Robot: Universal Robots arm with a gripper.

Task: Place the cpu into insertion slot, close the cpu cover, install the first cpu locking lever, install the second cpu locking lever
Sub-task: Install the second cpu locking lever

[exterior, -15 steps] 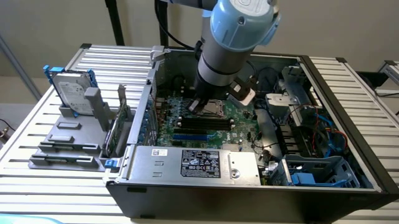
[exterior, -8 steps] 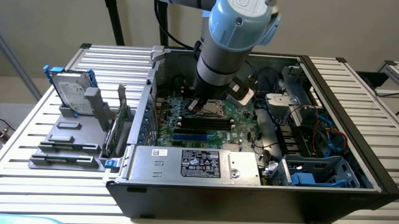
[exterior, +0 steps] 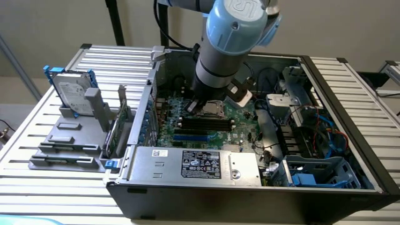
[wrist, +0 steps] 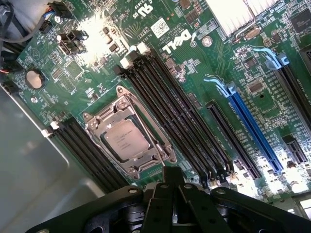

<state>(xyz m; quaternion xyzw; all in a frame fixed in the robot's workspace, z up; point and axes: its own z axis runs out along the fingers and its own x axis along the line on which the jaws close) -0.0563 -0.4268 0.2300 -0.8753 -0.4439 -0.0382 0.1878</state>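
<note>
You see the gripper point(wrist: 171, 187) clenched on nothing, just beside the insertion slot point(wrist: 127, 138). The cpu point(wrist: 125, 140) sits in it, the cpu cover point(wrist: 104, 119) down around it.

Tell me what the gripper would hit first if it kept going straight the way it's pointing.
Probably the cpu cover, shut over the cpu in the insertion slot. The shut gripper points down at the board beside that socket's edge, so depth is unclear; it might land on the memory slots next to it instead.
</note>
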